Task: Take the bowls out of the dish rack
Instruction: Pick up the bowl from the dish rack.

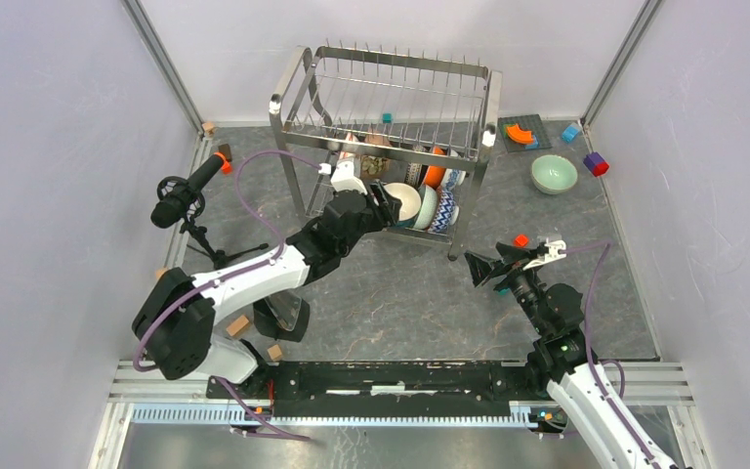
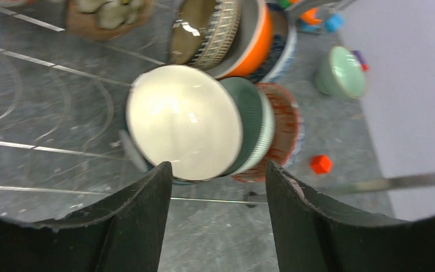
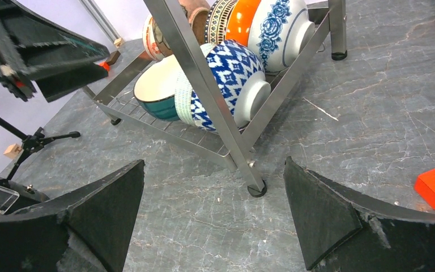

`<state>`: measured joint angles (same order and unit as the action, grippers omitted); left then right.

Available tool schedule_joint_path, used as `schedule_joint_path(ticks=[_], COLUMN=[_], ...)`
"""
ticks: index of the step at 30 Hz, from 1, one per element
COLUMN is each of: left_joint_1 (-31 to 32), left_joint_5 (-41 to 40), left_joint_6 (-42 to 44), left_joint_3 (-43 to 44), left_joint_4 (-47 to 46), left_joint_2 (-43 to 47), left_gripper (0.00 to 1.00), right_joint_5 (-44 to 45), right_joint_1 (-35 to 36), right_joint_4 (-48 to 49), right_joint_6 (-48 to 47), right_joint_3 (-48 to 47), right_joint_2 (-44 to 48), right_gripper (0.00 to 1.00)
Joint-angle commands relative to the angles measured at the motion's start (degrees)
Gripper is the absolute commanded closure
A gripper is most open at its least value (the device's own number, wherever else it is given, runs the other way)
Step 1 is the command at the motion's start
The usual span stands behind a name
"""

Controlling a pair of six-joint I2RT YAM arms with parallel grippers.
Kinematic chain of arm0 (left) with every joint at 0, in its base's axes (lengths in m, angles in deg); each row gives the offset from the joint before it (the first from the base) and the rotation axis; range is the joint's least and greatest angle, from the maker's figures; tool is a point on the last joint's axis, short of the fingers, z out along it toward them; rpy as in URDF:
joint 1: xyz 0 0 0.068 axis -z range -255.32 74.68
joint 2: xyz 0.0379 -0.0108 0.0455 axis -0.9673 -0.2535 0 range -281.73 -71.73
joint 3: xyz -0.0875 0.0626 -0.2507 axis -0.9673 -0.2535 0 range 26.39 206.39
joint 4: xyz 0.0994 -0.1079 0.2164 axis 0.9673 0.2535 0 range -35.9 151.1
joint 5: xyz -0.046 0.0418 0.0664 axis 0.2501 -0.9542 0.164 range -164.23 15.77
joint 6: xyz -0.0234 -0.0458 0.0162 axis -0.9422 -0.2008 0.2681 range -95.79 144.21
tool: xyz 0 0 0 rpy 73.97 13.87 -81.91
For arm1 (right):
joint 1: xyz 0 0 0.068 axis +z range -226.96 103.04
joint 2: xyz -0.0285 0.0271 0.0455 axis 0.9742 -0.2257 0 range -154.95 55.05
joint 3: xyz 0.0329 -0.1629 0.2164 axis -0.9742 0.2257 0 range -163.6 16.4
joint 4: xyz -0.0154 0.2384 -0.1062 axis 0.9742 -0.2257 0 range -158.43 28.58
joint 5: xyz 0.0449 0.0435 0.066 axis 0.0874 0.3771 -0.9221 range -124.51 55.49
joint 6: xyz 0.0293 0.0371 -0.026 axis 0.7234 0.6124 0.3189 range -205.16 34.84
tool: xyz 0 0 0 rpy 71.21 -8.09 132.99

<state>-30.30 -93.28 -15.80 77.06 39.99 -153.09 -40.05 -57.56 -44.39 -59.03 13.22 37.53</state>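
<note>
The left end effector (image 1: 387, 207) is at a cream bowl (image 1: 406, 200) in the dish rack (image 1: 491, 103), lower tier.

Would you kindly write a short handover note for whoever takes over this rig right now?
Left end effector: open, at the cream bowl on the dish rack's lower tier, not gripping it.
Right end effector: open, empty, above the table near the rack's front right leg.
Done: one pale green bowl stands on the table.
Left: the cream bowl and the others in the rack, among them an orange bowl and a blue-patterned bowl.
</note>
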Motion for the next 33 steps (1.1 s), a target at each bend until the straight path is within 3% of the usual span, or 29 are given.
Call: schedule_joint_path(ticks=[1, 7, 14, 19, 28, 33], left_joint_1=[0.08, 0.07, 0.03, -0.7, -1.62, -1.64], left_joint_5=[-10.84, -15.45, -15.58, -15.76, -14.38, -14.17], left_joint_6=[-2.11, -11.37, -13.94, -15.63, -14.64, -13.38], left_joint_3=[3.57, 13.16, 17.49, 20.67, 20.98, 20.43], left_joint_4=[12.36, 26.73, 27.47, 31.46, 30.37, 28.65], left_joint_2=[-2.92, -9.57, -14.34, -18.36, -20.82, -20.03], left_gripper=[0.31, 0.3, 0.34, 0.42, 0.57, 0.73], right_joint_5=[0.38, 0.59, 0.65, 0.68, 0.66, 0.7], right_joint_1=[-0.03, -0.11, -0.07, 0.01, 0.02, 0.01], right_joint_4=[-0.08, -0.3, -0.86, -0.93, -0.62, -0.87], right_joint_6=[-0.03, -0.33, -0.52, -0.74, -0.97, -1.05], right_joint_3=[-0.34, -0.33, -0.33, -0.31, -0.18, -0.4], right_joint_2=[1.16, 1.34, 1.75, 1.96, 1.77, 1.8], right_gripper=[0.02, 0.02, 0.02, 0.02, 0.02, 0.02])
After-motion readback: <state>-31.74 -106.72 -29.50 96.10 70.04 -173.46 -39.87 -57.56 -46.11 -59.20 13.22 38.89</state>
